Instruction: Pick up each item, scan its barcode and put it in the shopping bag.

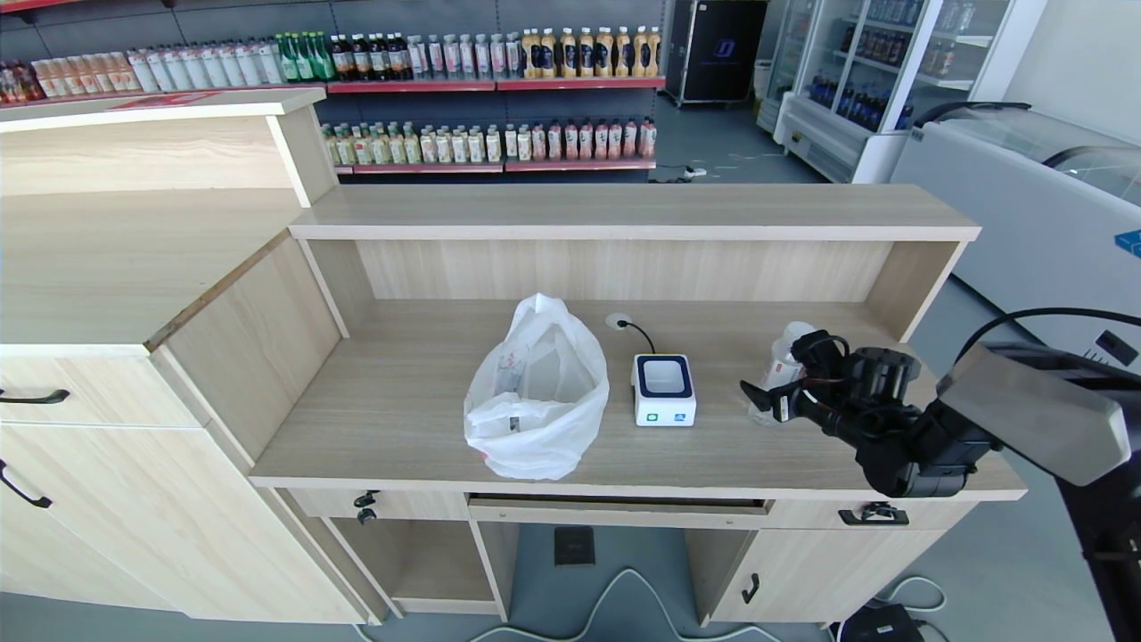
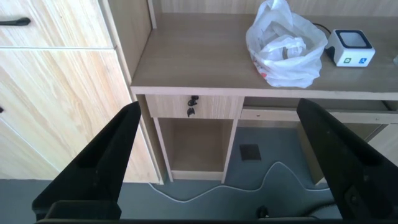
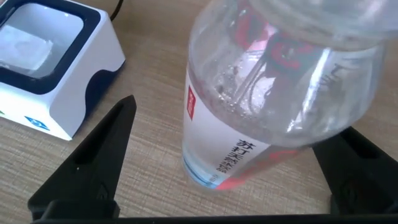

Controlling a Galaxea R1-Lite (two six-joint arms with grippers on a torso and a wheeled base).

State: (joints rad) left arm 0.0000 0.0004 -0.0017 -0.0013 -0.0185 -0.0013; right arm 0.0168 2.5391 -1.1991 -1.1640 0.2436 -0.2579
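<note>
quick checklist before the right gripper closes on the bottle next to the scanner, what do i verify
1. Bottle between the right gripper fingers: ok, one finger on each side.
2. Bottle upright on the counter: ok.
3. Right gripper open enough for it: ok, jaws wide apart, not yet shut.
4. Scanner window free: ok, nothing on top, bottle stands apart from it.
5. Barcode position on the bottle: cannot tell, only the label text shows.
6. Shopping bag mouth open: ok; the left gripper is open and low in front of the counter, out of the way.
</note>
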